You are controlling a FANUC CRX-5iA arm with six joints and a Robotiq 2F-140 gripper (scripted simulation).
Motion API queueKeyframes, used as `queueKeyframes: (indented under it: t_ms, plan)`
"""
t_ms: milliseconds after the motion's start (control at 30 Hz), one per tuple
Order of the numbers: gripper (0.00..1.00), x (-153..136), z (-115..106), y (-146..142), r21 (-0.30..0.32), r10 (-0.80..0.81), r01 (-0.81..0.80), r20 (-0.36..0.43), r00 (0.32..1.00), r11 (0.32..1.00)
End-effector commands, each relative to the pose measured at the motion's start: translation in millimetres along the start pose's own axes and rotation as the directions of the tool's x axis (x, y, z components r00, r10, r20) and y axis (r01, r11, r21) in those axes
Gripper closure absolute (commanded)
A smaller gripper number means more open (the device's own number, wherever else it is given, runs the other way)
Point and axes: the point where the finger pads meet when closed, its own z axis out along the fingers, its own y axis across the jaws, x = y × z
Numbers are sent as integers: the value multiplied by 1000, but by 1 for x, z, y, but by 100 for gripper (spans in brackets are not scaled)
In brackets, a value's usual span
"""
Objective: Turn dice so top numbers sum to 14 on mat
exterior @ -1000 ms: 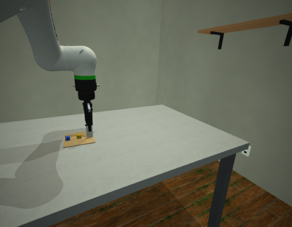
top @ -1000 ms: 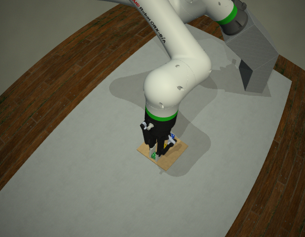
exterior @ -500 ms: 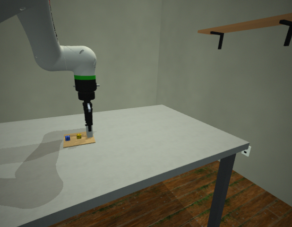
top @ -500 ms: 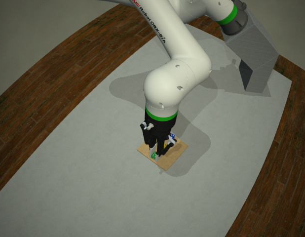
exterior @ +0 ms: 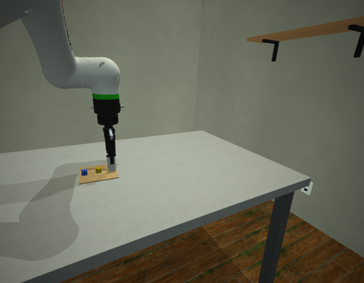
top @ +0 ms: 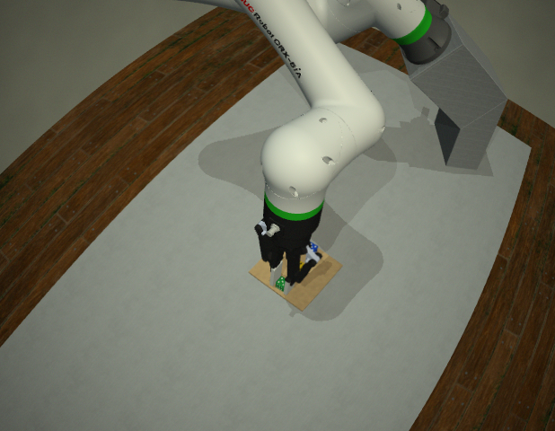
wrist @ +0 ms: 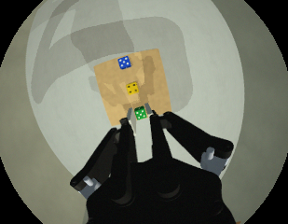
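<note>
Green cubic die point(top: 280, 283) point(wrist: 141, 113) sits on the tan square mat point(top: 313, 291) point(exterior: 96, 179) point(wrist: 104, 84), the black pincer point(top: 280, 281) point(exterior: 111, 169) point(wrist: 140, 111) spread (just slightly) around it.

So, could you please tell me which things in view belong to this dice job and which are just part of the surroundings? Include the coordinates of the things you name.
For the job:
- green die point(top: 280, 283) point(wrist: 141, 113)
- yellow die point(exterior: 98, 170) point(wrist: 132, 88)
- blue die point(top: 313, 247) point(exterior: 84, 172) point(wrist: 124, 63)
- mat point(top: 310, 292) point(exterior: 98, 178) point(wrist: 157, 93)
- table point(top: 175, 301) point(exterior: 176, 170) point(wrist: 218, 84)
- gripper point(top: 281, 280) point(exterior: 111, 168) point(wrist: 140, 111)

Surroundings:
- wall shelf point(exterior: 310, 31)
- wall outlet point(exterior: 307, 188)
</note>
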Motion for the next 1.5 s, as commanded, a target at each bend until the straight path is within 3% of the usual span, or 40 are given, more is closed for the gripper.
queueKeyframes:
  t_ms: [0,600,900,1200,1467]
  plan:
    - [81,0,0,0,0,0,0,0,1000,1000]
    - [79,0,-5,0,0,0,0,0,1000,1000]
    - [79,0,-34,0,0,0,0,0,1000,1000]
    - [79,0,-79,0,0,0,0,0,1000,1000]
    - [79,0,-90,0,0,0,0,0,1000,1000]
